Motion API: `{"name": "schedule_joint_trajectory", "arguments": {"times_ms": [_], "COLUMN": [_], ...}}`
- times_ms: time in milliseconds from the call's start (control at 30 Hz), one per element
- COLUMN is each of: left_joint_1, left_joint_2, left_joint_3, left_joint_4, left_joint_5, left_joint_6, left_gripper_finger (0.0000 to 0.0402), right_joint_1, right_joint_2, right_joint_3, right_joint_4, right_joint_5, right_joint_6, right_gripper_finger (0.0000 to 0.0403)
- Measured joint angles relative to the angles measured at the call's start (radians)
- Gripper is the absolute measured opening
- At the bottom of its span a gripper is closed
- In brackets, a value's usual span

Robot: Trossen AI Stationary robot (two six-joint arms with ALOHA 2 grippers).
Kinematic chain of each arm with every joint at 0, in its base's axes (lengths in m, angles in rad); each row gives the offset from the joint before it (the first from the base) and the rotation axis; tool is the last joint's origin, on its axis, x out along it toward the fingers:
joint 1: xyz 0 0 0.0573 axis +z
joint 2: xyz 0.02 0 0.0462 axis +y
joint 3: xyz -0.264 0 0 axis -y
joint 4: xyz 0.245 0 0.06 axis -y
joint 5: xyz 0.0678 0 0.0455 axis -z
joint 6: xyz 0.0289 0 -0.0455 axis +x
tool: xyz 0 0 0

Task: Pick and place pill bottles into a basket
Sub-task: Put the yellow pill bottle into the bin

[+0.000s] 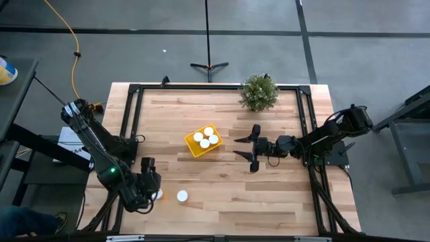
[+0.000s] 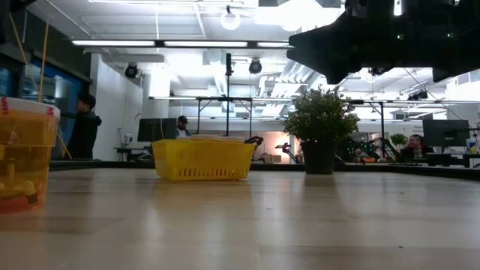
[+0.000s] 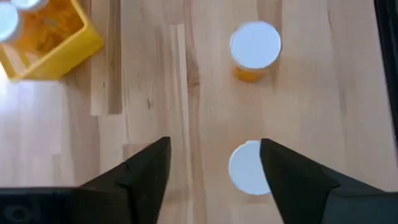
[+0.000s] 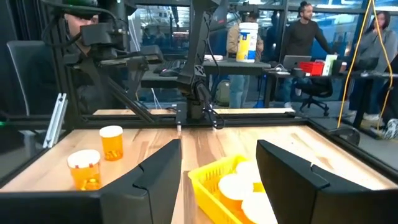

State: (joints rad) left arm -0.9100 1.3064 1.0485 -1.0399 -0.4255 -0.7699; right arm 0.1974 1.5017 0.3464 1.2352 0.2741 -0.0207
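The yellow basket [image 1: 203, 141] sits near the table's [image 1: 269, 195] centre, holding four white-capped pill bottles [image 1: 205, 137]; bare wood lies open around it, widest toward 5 o'clock. Two more bottles stand near the 7 o'clock edge: one loose bottle [image 1: 182, 196] in the open, and a second bottle [image 1: 158, 195] at the left gripper [image 1: 152, 188]. In the left wrist view that gripper's fingers [image 3: 143, 174] are spread wide, the second bottle's cap showing between them beside one finger, ungripped. The right gripper [image 1: 252, 149] hovers at 3 o'clock of the basket, near it, jaws apart and empty. A potted plant [image 1: 259, 92] stands at the 12 o'clock edge. No label text is legible.
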Motion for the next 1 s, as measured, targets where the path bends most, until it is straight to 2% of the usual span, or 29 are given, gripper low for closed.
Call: {"name": "schedule_joint_trajectory", "arguments": {"times_ms": [200,300,433,567,667,800,933,1000], "left_joint_1": [0.001,0.000,-0.009,-0.006,0.003,0.021,0.043,0.048], "left_joint_2": [0.000,0.011,0.072,0.156,0.190,0.195,0.202,0.203], "left_joint_3": [-0.002,-0.002,-0.002,-0.004,-0.004,-0.003,-0.003,-0.003], "left_joint_4": [-0.001,0.048,0.131,0.093,0.063,0.064,0.061,0.066], "left_joint_5": [0.028,0.065,0.104,0.172,0.177,0.191,0.273,0.281], "left_joint_6": [0.027,-0.018,-0.044,-0.030,-0.038,-0.050,-0.069,-0.073], "left_gripper_finger": [0.0363,0.0384,0.0381,0.0366,0.0359,0.0356,0.0356,0.0356], "right_joint_1": [0.000,0.000,0.000,0.000,0.000,0.000,0.000,0.000], "right_joint_2": [0.000,0.000,0.000,0.000,0.000,0.000,0.000,0.000], "right_joint_3": [0.000,0.000,0.000,0.000,0.000,0.000,0.000,0.000], "right_joint_4": [-0.011,-0.011,-0.015,-0.026,-0.030,-0.032,-0.042,-0.048], "right_joint_5": [0.004,0.007,0.007,0.007,0.007,0.007,0.004,0.005], "right_joint_6": [0.021,0.021,0.019,0.016,-0.003,-0.017,-0.021,-0.021], "right_gripper_finger": [0.0199,0.0199,0.0199,0.0199,0.0199,0.0199,0.0199,0.0199]}}
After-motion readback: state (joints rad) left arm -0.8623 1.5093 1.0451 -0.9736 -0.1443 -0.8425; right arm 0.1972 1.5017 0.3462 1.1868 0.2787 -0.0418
